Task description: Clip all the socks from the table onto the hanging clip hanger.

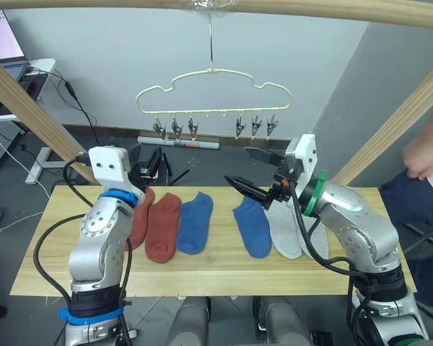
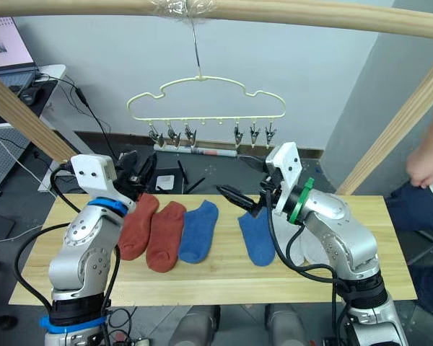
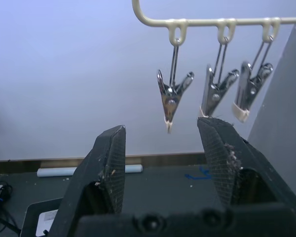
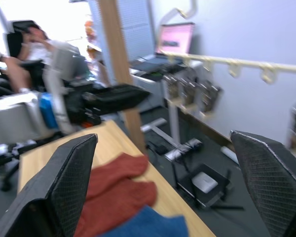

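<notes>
Overhead, clip hanger (image 1: pixel 213 90) hangs clear above socks (image 1: pixel 224 223).

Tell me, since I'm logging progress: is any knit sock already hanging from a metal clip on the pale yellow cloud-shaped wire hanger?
No: all six metal clips on the pale yellow hanger hang bare, and the socks lie on the wooden table.

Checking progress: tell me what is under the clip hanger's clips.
Nothing hangs from the clip hanger; its six clips are bare. Below, six socks lie on the table; the right gripper partly covers the grey pair.
</notes>
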Robot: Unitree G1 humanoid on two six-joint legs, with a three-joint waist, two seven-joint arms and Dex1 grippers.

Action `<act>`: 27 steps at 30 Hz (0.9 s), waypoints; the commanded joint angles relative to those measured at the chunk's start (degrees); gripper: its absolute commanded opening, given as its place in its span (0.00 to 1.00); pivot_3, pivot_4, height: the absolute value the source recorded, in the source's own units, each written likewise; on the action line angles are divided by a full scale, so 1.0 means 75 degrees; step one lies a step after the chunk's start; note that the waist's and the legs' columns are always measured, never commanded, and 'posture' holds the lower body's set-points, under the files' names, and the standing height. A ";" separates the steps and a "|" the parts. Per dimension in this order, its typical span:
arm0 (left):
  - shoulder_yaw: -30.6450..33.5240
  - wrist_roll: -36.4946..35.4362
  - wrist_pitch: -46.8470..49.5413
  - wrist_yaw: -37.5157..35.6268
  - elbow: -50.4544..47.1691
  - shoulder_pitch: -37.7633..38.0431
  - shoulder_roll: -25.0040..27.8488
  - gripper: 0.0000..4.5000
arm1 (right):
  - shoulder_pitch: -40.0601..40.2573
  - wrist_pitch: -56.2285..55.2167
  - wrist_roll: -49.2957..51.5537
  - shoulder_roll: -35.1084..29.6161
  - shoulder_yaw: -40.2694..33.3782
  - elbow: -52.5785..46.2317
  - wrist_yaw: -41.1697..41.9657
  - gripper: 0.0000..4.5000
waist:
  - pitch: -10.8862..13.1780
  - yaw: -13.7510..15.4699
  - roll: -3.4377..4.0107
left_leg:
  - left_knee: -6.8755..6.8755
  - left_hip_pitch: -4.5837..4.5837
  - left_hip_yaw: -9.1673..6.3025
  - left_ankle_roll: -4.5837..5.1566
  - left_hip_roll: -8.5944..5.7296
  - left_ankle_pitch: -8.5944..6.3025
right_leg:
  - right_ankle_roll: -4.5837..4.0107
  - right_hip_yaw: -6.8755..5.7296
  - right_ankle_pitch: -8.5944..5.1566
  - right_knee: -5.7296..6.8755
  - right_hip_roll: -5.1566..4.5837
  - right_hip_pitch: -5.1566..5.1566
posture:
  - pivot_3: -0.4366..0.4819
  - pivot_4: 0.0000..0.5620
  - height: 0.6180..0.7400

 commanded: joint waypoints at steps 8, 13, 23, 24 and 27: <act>-0.0106 0.0138 -0.0205 -0.0163 0.0328 -0.0668 0.0019 0.56 | -0.0544 0.0180 0.0346 0.0250 0.0145 -0.0656 -0.0108 1.00 | 0.0148 -0.0005 -0.0004 | -0.0001 -0.0004 -0.0010 -0.0022 0.0000 0.0013 | 0.0000 -0.0007 0.0000 0.0008 0.0000 -0.0009 | 0.67 0.55 1.00; -0.0102 0.0252 -0.0397 -0.0137 0.0610 -0.0931 -0.0015 0.56 | -0.0621 0.0241 0.0404 0.0260 0.0109 -0.0697 -0.0145 1.00 | 0.0180 -0.0007 -0.0006 | -0.0001 -0.0019 -0.0010 -0.0039 0.0000 0.0023 | -0.0001 -0.0007 0.0001 0.0011 0.0000 -0.0027 | 0.66 0.57 1.00; -0.0093 0.0195 -0.0564 -0.0296 0.0869 -0.1332 0.0009 0.56 | -0.0601 0.0384 0.0485 0.0238 0.0133 -0.0855 -0.0253 1.00 | 0.0210 -0.0013 -0.0004 | -0.0001 -0.0044 -0.0020 -0.0047 0.0000 0.0028 | -0.0002 -0.0017 0.0001 0.0008 -0.0001 -0.0044 | 0.65 0.56 1.00; -0.0092 0.0190 -0.0558 -0.0306 0.0872 -0.1382 0.0011 0.56 | -0.0608 0.0420 0.0523 0.0252 0.0130 -0.0884 -0.0283 1.00 | 0.0210 -0.0013 -0.0004 | -0.0001 -0.0044 -0.0022 -0.0047 0.0000 0.0028 | -0.0002 -0.0019 0.0001 0.0009 -0.0001 -0.0044 | 0.65 0.56 1.00; -0.0119 0.0183 -0.0562 -0.0361 0.0913 -0.1516 0.0009 0.56 | -0.0682 0.0512 0.0633 0.0307 0.0119 -0.0953 -0.0366 1.00 | 0.0210 -0.0014 -0.0005 | 0.0002 -0.0047 -0.0029 -0.0049 -0.0001 0.0030 | -0.0002 -0.0025 0.0001 0.0011 -0.0001 -0.0044 | 0.65 0.56 1.00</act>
